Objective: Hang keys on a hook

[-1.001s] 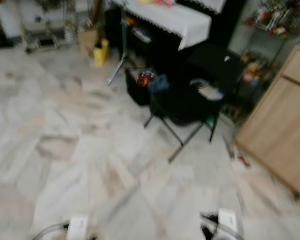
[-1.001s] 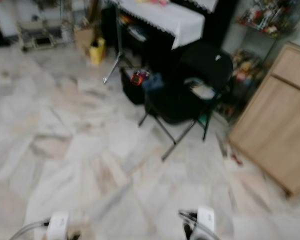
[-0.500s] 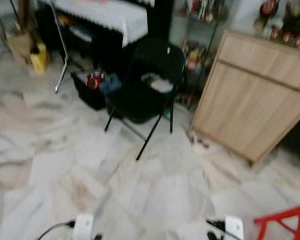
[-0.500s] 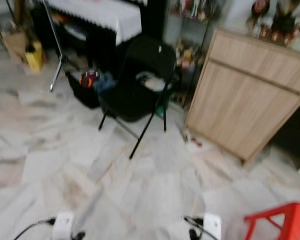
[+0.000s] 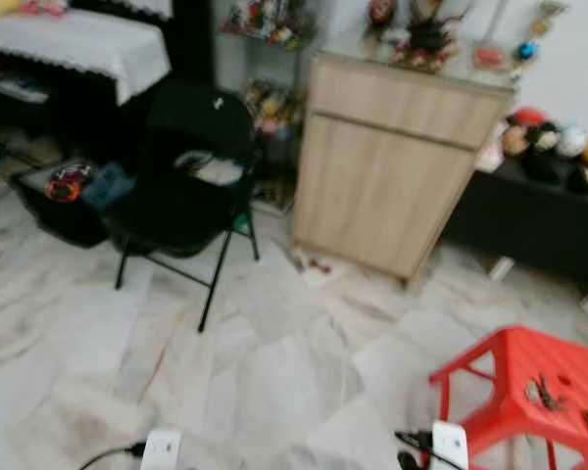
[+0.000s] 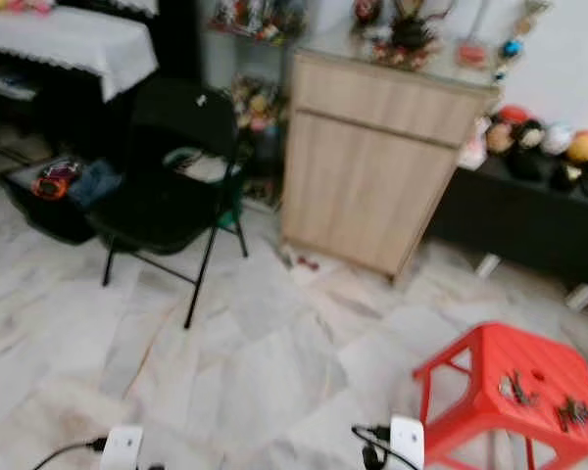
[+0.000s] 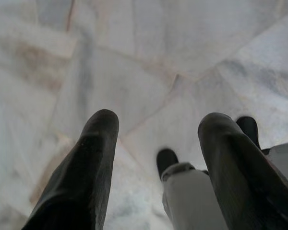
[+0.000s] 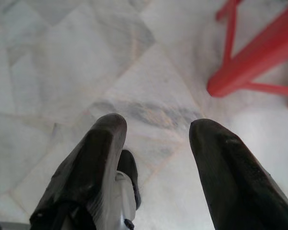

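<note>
So the keys (image 5: 547, 394) are lying on top of the red stool (image 5: 514, 364) off to the robot's right, probably parked there for pickup. No hook spotted yet. Both arms hang low over the marble floor (image 5: 265, 372): left gripper (image 7: 156, 143) and right gripper (image 8: 156, 139) are both spread wide, holding nothing.

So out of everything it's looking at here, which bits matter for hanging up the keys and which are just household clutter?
For the job:
- keys, lying on the red stool
- left gripper and right gripper, both open, empty, hanging over the floor

I can make out no hook.

Just lying about:
- black folding chair
- wooden cabinet
- ornaments on top of it
- white-clothed table
</note>
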`<state>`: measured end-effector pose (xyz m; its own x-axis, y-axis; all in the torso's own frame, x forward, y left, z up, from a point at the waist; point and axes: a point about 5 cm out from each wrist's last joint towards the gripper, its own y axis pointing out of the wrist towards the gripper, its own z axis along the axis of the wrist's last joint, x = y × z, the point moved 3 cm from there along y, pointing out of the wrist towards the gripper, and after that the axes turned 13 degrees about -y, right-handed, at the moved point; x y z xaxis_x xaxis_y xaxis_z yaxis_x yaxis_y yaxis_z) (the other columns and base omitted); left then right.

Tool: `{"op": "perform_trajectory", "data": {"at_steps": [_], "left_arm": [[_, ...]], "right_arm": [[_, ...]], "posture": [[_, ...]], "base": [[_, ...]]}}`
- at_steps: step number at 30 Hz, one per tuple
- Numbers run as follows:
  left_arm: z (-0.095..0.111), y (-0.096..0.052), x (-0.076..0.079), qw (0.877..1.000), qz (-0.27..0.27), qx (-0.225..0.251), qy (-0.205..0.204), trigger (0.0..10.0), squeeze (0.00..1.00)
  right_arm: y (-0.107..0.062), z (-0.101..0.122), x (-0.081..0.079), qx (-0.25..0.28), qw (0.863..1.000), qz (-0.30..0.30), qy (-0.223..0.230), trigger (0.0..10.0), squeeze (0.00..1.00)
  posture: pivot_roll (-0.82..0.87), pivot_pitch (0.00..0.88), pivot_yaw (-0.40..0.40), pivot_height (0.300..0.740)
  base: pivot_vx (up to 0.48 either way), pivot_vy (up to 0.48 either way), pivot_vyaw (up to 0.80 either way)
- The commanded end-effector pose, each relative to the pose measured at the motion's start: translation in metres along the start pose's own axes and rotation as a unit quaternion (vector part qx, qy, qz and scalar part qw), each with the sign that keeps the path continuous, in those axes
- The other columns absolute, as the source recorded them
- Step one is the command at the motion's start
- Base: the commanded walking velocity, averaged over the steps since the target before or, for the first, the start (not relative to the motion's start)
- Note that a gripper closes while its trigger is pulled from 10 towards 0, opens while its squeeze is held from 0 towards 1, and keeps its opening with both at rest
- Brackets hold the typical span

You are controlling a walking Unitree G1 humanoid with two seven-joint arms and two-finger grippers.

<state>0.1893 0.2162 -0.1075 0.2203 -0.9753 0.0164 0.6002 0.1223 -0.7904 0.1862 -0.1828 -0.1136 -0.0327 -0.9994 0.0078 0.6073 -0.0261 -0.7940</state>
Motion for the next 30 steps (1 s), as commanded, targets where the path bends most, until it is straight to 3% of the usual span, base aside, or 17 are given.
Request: {"op": "perform_trajectory", "data": {"at_steps": [1, 14, 20, 30], "left_arm": [[-0.0037, -0.0009, 0.0, 1.0, 0.001, -0.002, 0.002, 10.0, 0.0], [0.0033, 0.0008, 0.0053, 1.0, -0.006, 0.007, 0.004, 10.0, 0.0], [0.0024, 0.0008, 0.0071, 1.0, -0.009, 0.006, 0.006, 10.0, 0.0], [0.0001, 0.0002, 0.0082, 1.0, -0.012, 0.005, 0.013, 10.0, 0.0]], "right_arm": [[-0.0011, -0.005, 0.0042, -0.01, 1.0, -0.012, 0.007, 10.0, 0.0], [-0.0013, -0.0036, 0.0037, -0.001, 1.0, -0.002, 0.008, 10.0, 0.0], [-0.0015, -0.0041, 0.0044, -0.003, 1.0, -0.006, 0.003, 10.0, 0.0], [-0.002, -0.0049, 0.0041, 0.002, 1.0, -0.006, 0.011, 10.0, 0.0]], "posture": [[0.05, 0.0, -0.067, 0.74], [0.05, 0.0, -0.068, 0.74], [0.05, 0.0, -0.068, 0.74], [0.06, 0.0, -0.066, 0.74]], "base": [[0.0, 0.0, -0.8], [0.0, 0.0, -0.78], [0.0, 0.0, 0.0], [0.0, -0.267, 0.0]]}}
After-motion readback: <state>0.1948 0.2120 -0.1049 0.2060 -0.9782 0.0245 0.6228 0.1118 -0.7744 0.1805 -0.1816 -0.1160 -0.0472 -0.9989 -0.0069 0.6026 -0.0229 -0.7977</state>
